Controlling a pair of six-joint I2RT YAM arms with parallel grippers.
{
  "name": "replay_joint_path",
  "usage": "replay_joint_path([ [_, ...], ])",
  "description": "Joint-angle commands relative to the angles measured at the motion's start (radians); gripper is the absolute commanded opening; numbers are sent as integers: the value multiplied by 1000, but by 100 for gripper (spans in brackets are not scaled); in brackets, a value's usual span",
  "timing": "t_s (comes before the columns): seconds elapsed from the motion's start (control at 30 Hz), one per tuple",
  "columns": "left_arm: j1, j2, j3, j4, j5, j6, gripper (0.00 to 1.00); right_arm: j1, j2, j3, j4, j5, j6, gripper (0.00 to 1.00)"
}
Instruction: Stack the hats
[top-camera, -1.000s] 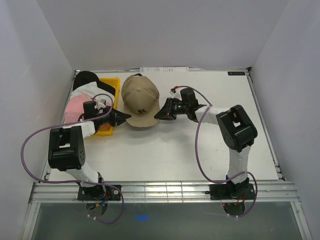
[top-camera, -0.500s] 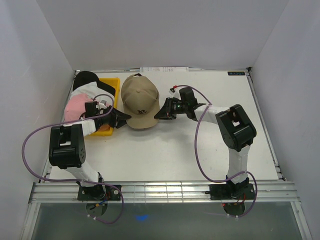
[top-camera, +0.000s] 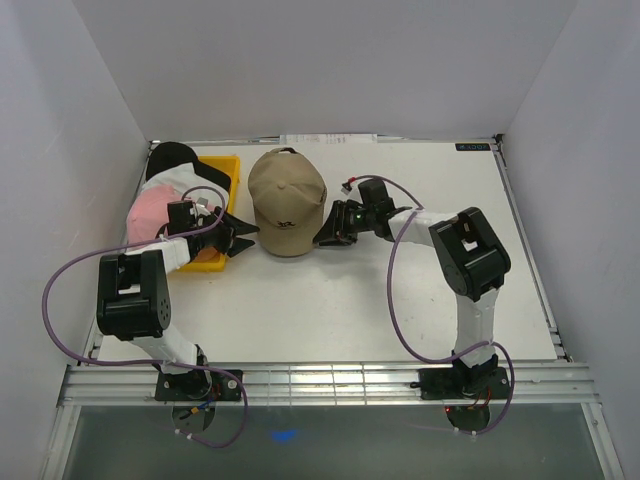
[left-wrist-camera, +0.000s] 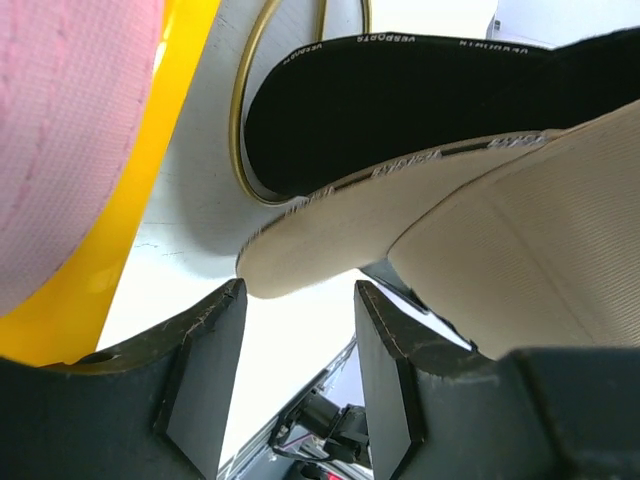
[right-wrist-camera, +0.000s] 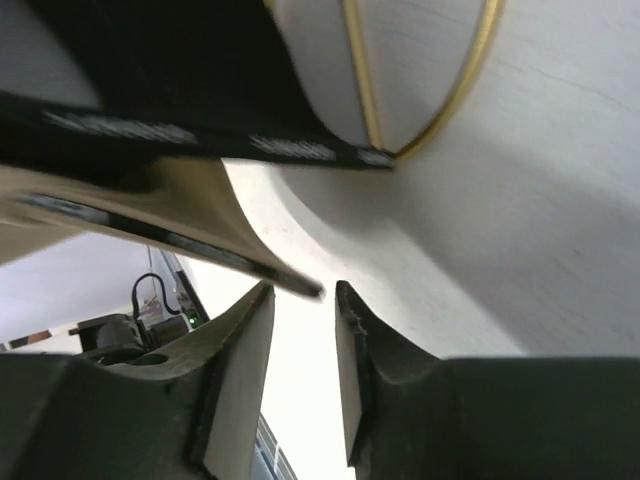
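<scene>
The tan cap (top-camera: 287, 198) with a black "R" sits on the gold wire stand (left-wrist-camera: 243, 120), its brim toward me. My left gripper (top-camera: 243, 238) is open at the brim's left edge. In the left wrist view the brim (left-wrist-camera: 330, 235) lies just past the gripper's (left-wrist-camera: 297, 300) fingertips, not clamped. My right gripper (top-camera: 322, 237) is open at the brim's right edge. In the right wrist view the brim tip (right-wrist-camera: 270, 270) is at the gripper's (right-wrist-camera: 303, 295) mouth, with the stand wire (right-wrist-camera: 440, 125) beyond. A pink cap (top-camera: 152, 212), a white cap (top-camera: 180, 182) and a black cap (top-camera: 170, 155) lie at the far left.
A yellow tray (top-camera: 222, 170) stands left of the tan cap, partly under the left arm and the caps. It also shows in the left wrist view (left-wrist-camera: 150, 200) beside the pink cap (left-wrist-camera: 70, 130). The enclosure's left wall runs close behind the caps.
Both grippers have opened and let go of the tan cap's brim. The cap has settled slightly back on the stand, and the right gripper has dropped a little.
</scene>
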Motion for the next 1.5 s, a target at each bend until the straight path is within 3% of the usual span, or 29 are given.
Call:
replay_joint_path([
  [0.0,18,2,-14,-115,-73,25,58,-3,30,17,-104,39,-34,38],
  [0.23,18,-48,-13,-117,-30,26,58,-2,40,37,-124,42,-49,50],
  [0.9,18,-297,104,-201,133,85,64,-11,-118,-58,-163,67,-81,60],
  [1.0,18,-378,159,-305,49,105,63,-14,-161,-69,-190,70,-95,61],
  [1.1,18,-467,268,-484,-189,143,62,-12,-210,-79,-230,77,-121,61],
  [1.13,18,-488,294,-534,-353,155,61,-14,-223,-86,-247,82,-127,61],
  [1.23,18,-556,388,-719,-624,140,59,-12,-276,-104,-283,90,-166,62],
  [1.27,18,-567,400,-755,-787,126,55,-12,-295,-109,-299,91,-176,62],
  [1.37,18,-575,429,-856,-940,68,56,-14,-334,-121,-350,128,-210,62],
  [1.47,19,-539,444,-890,-985,31,59,-22,-368,-147,-373,148,-227,64],
])
